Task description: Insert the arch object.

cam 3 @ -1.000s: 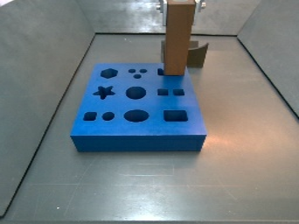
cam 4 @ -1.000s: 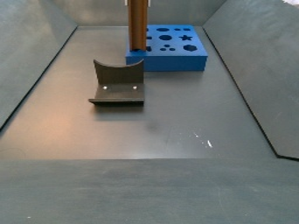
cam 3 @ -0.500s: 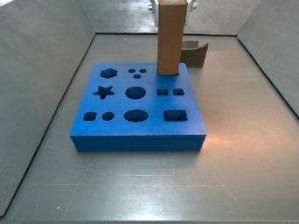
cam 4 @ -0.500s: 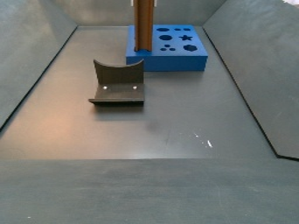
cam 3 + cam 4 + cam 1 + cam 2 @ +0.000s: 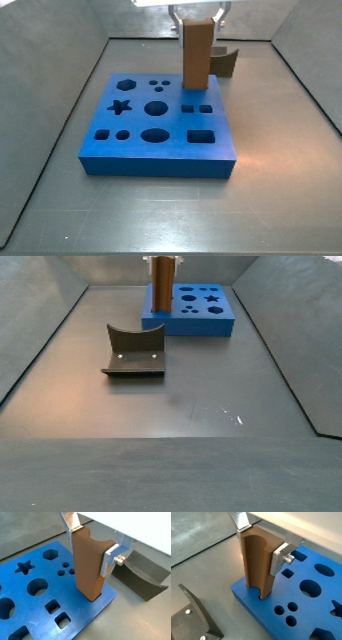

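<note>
The arch object (image 5: 89,569) is a tall brown piece with a semicircular groove down one face (image 5: 256,567). My gripper (image 5: 91,549) is shut on its upper end, with a silver finger on each side, as both wrist views show (image 5: 261,542). The piece stands upright. Its lower end meets the blue board (image 5: 87,612) at the corner nearest the fixture, seemingly in a hole there. In both side views the piece (image 5: 197,55) (image 5: 160,286) rises from the board (image 5: 154,152) with the gripper (image 5: 198,15) on top.
The board (image 5: 201,327) has several cut-out holes: star, rounds, squares, oval. The dark fixture (image 5: 134,351) stands on the grey floor beside the board's corner (image 5: 226,62) (image 5: 141,579) (image 5: 191,619). Grey walls enclose the floor.
My gripper has come down with the arch object. Its top, above the frame before, now shows in a side view, and its lower end sits at the board.
</note>
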Motion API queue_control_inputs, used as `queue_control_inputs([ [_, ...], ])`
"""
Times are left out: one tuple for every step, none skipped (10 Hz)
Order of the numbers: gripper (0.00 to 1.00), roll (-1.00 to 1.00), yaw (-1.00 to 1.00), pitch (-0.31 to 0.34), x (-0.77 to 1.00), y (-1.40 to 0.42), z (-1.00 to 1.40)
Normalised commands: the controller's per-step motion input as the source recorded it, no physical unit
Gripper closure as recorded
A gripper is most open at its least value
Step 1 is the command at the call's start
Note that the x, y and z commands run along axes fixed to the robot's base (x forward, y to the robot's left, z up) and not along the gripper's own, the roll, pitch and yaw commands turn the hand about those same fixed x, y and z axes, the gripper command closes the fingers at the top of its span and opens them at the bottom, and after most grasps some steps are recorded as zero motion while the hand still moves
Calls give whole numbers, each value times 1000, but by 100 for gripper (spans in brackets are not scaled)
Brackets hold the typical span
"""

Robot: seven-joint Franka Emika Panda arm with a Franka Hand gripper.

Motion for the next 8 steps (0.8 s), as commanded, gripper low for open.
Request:
queue_control_inputs([
  [100,0,0,-39,0,0,-189],
  [100,41,0,0,0,0,-269],
  [100,96,-17,0,54,0,-331],
  [100,116,-14,0,57,-23,-380],
  [100,80,-3,0,9,0,-331],
  [100,49,-6,0,0,0,-266],
  [100,-20,0,-107,0,0,-69],
  [100,30,0,0,0,-23,0],
])
